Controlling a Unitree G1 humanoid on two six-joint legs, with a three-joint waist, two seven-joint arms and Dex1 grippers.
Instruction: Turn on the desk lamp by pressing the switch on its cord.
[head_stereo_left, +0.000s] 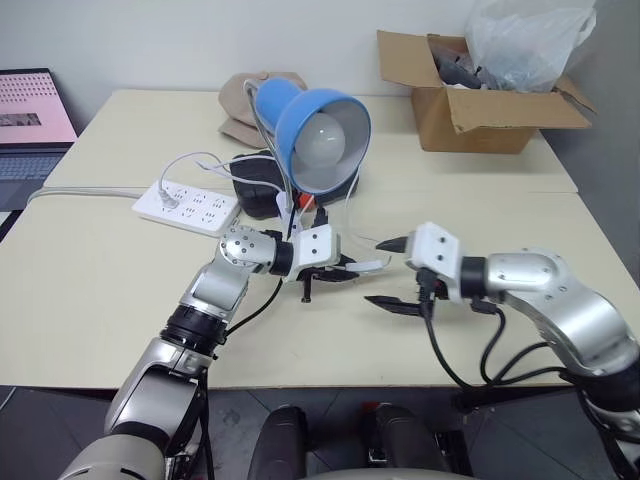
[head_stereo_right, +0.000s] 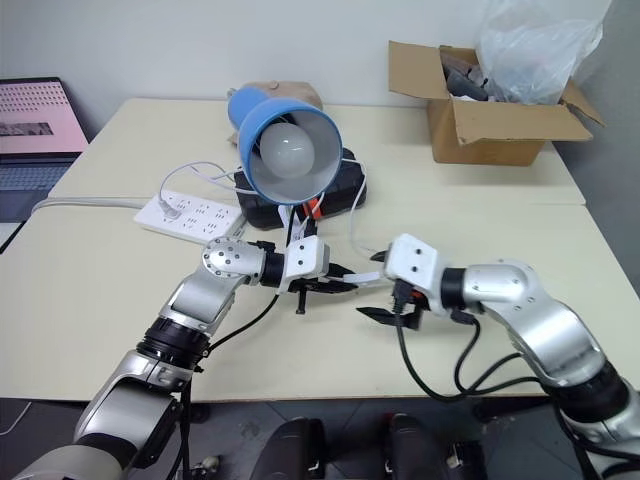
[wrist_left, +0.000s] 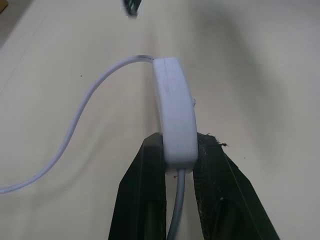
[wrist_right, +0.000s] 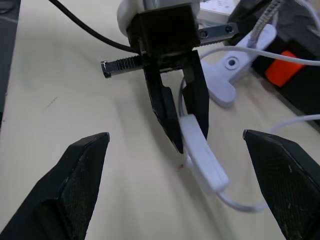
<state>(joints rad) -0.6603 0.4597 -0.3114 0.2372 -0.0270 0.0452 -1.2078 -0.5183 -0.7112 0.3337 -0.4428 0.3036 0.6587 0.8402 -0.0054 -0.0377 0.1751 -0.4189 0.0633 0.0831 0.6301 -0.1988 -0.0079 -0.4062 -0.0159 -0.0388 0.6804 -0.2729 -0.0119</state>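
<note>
The desk lamp, a blue shade with a round white bulb, stands at the table's middle on a white clip base. My left gripper is shut on one end of the small white oblong switch, holding it just above the table. The thin white cord runs off both ends of the switch. Facing it from the right, my right gripper stands wide open, its fingertips on either side of the switch's free end without touching it.
A white power strip lies left of the lamp, and a black case sits under it. A tan cloth lies behind. An open cardboard box holding a plastic bag stands at the back right. A laptop sits far left.
</note>
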